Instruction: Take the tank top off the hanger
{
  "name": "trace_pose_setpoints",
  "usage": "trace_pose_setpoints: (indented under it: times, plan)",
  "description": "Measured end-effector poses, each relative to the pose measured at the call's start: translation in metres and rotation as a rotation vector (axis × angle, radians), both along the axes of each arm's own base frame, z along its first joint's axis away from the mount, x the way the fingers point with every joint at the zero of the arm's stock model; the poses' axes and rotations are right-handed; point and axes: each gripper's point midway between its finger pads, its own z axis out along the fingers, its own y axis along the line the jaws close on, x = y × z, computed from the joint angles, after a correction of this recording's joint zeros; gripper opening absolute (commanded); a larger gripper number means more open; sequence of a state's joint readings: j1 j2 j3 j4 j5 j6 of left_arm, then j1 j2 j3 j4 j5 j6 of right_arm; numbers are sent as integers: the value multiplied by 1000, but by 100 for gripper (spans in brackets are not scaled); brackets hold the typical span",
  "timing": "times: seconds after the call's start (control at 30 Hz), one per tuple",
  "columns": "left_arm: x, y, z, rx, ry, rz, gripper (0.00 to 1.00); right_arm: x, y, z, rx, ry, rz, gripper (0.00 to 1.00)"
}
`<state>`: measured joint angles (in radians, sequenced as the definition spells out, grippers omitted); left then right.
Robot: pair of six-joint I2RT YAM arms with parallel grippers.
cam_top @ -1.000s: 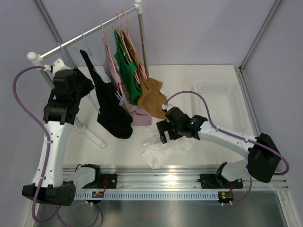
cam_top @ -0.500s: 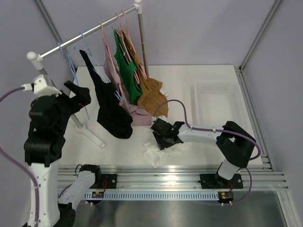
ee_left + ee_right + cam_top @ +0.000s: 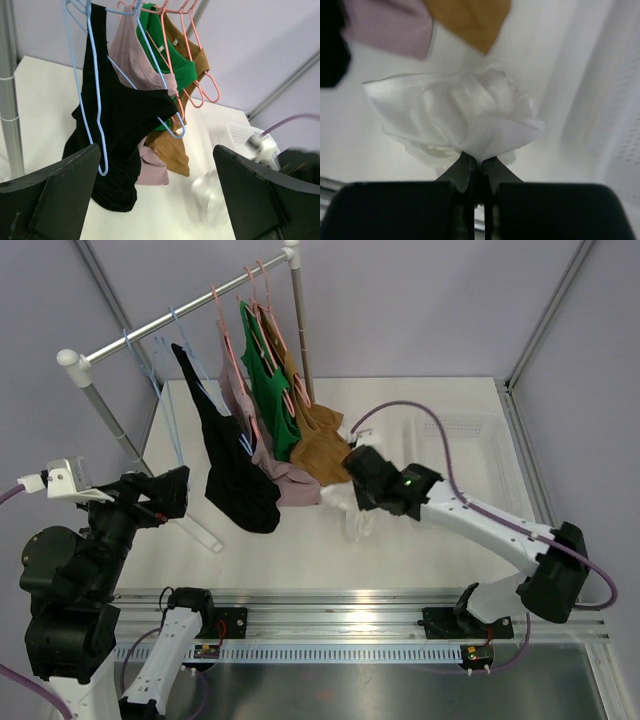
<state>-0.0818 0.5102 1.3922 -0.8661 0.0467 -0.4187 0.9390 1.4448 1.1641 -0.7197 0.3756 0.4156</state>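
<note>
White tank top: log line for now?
right gripper: shut on white tank top | left gripper: open, empty | rack: four tops hung

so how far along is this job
Done: the white top is up off the table. In hand: the right gripper is shut on it, holding it bunched up. To do: the black top, pink top, green top and brown top hang on hangers; the left gripper is open facing them.

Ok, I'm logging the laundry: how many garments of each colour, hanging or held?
Black fabric tank top: 1
Dusty pink fabric top: 1
Green fabric top: 1
Mustard brown fabric top: 1
White crumpled fabric garment in the right gripper: 1
Total: 5
</note>
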Motion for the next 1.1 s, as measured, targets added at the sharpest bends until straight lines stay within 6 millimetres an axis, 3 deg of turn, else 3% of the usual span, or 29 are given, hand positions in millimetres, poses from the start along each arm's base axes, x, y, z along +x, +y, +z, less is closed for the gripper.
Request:
trace_pose_setpoints:
  times: [0.07, 0.17, 0.23, 0.3, 0.37, 0.47, 0.5, 0.53, 0.57, 0.67, 0.77, 0.93, 1.1]
  plan:
    - [0, -4, -3, -7, 5, -19, 99, 28, -16, 52, 68, -98, -78, 0]
    - [-2, -8, -6, -25, 10, -40, 99, 64, -66, 119, 120, -238, -232, 0]
    - [-3, -11, -5, -31, 7, -57, 99, 78, -102, 149, 119, -296, -324, 0]
    - [-1, -15, -3, -38, 12, -79, 99, 91, -130, 166, 109, -331, -398, 0]
    - [3, -19, 4, -44, 18, -96, 99, 103, -163, 168, 80, -338, -487, 4]
    - [16, -22, 18, -51, 30, -107, 99, 119, -201, 149, 40, -286, -591, 34]
    - [22, -22, 23, -52, 41, -106, 99, 124, -209, 140, 30, -262, -615, 48]
    - [29, -23, 29, -53, 47, -105, 99, 128, -216, 128, 20, -233, -636, 89]
    - [36, -23, 36, -53, 55, -102, 99, 131, -221, 117, 8, -204, -652, 99]
    - [57, -23, 52, -45, 81, -91, 99, 133, -224, 94, -29, -140, -656, 99]
    - [78, -21, 61, -34, 109, -74, 99, 132, -222, 92, -21, -129, -655, 99]
    - [108, -15, 50, -23, 185, -25, 99, 121, -213, 114, 80, -179, -628, 99]
    - [141, -22, 34, 20, 273, 25, 99, 97, -190, 151, 277, -272, -532, 99]
